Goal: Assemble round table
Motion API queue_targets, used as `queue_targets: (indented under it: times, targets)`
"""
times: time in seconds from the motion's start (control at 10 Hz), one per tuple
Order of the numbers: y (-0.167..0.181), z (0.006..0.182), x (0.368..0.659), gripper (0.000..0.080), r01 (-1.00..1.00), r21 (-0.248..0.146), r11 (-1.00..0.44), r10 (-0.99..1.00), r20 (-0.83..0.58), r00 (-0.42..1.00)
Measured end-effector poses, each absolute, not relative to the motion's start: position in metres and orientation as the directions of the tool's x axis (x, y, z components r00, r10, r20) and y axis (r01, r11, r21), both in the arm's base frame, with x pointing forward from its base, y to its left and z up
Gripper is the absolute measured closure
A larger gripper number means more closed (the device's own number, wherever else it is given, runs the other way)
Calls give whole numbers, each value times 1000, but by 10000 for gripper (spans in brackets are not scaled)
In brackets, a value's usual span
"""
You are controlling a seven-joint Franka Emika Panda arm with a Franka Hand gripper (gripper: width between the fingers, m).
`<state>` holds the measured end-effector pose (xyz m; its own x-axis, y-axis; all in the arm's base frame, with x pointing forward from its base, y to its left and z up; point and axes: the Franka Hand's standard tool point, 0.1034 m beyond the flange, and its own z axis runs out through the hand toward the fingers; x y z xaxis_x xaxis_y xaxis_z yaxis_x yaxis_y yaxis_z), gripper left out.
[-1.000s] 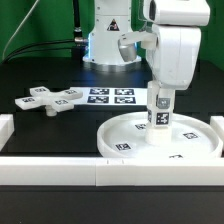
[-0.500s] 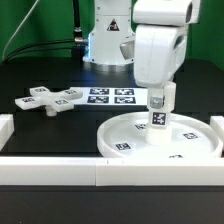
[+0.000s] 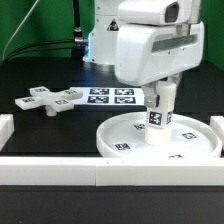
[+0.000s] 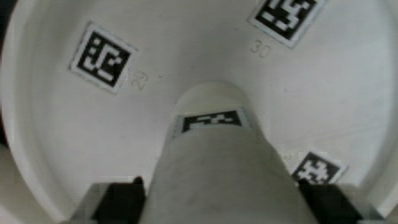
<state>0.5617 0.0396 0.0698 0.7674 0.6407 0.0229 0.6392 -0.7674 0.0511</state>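
The round disc (image 3: 125, 141) lies rim up at the front of the exterior view's right. The short thick cylinder leg (image 3: 158, 119) stands upright at its middle. My gripper (image 3: 162, 95) comes down from above and is shut on the leg's upper part. In the wrist view the leg (image 4: 217, 160) runs between my two dark fingers (image 4: 119, 200), which press its sides, with the disc's floor (image 4: 71, 120) and its tags beyond. The cross-shaped base (image 3: 50, 99) lies loose on the exterior view's left, apart from my gripper.
The marker board (image 3: 112, 96) lies flat behind the disc, in front of the robot's base. A long white border bar (image 3: 50, 170) runs along the front edge and another (image 3: 5, 128) stands at the exterior view's left.
My wrist and hand have turned about the upright axis while staying over the leg. The leg and the disc stay where they were.
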Motion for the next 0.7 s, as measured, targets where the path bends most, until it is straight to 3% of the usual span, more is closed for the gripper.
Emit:
queue_targets:
  times: [0.3, 0.7]
  targets:
    - [41, 69, 560, 387, 317, 10, -948, 317, 44, 947]
    - [41, 69, 561, 387, 62, -13, -998, 61, 50, 997]
